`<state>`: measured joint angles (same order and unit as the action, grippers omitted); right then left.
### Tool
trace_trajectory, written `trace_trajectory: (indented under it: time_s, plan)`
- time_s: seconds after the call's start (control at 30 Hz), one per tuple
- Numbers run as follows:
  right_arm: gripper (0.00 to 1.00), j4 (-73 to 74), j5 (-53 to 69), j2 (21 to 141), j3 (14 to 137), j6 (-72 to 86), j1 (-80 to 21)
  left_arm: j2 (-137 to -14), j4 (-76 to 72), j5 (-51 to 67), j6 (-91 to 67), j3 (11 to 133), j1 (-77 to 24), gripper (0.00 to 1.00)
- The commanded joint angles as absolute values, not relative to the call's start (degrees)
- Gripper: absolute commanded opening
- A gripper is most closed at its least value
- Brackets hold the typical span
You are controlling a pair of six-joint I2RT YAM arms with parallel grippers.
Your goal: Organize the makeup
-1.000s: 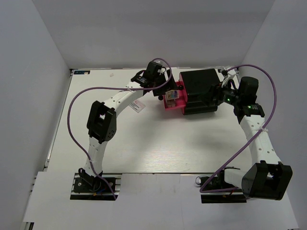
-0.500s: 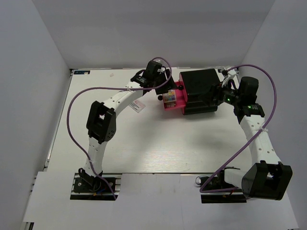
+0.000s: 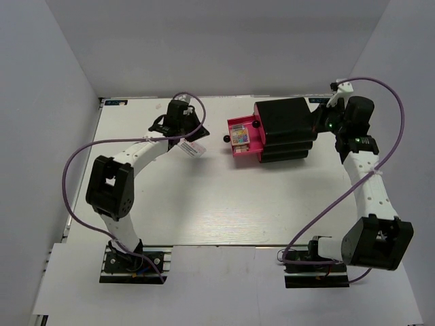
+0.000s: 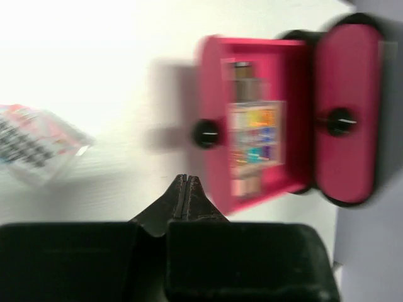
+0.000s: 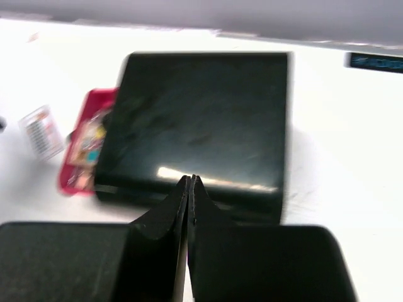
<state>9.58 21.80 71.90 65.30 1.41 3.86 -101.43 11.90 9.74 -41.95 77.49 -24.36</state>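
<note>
A pink drawer [image 3: 246, 139] is pulled out from the left side of the black box [image 3: 285, 125], and a colourful palette [image 4: 254, 135] is seen lying in it. A white card [image 3: 194, 149] lies on the bench [image 3: 204, 204] further left of the box, apart from the drawer. The left tool [image 4: 184, 186] is held left of the drawer, fingers pressed together on nothing. The right tool [image 5: 189, 184] is held just right of the box, likewise closed and empty.
</note>
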Motion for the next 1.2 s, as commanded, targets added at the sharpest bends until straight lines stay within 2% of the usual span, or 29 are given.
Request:
trace_trajectory:
  time_s: [0.0,0.1,0.13,0.2,0.23,0.43,0.7,1.17]
  plan:
    - [0.00,6.68,13.99,75.58,70.13,2.29,5.27,-103.96,8.35,12.21,-42.19,75.85,-23.73,0.00]
    - [0.16,6.94,12.66,78.92,73.64,1.67,5.97,-107.30,8.08,13.80,-42.36,78.99,-23.73,0.00]
    - [0.28,7.73,12.22,79.80,74.52,1.32,6.15,-109.92,8.17,14.67,-42.54,80.06,-23.73,0.00]
    - [0.37,8.43,10.73,82.43,77.25,0.27,6.24,-112.49,9.39,15.38,-42.45,84.34,-24.25,0.00]
    - [0.39,8.87,9.94,83.22,77.86,0.26,6.15,-115.37,10.36,15.55,-42.45,85.94,-24.26,0.00]
    - [0.40,12.39,5.45,91.04,82.35,-5.88,5.98,-123.48,16.34,16.61,-41.84,96.05,-25.49,0.00]
    - [0.40,13.18,0.79,98.08,85.51,-8.79,5.98,-127.26,17.93,17.84,-41.13,99.05,-26.02,0.00]
    - [0.35,16.96,13.18,100.81,84.99,-11.42,5.98,-133.42,17.40,22.76,-43.07,110.03,-29.79,0.00]
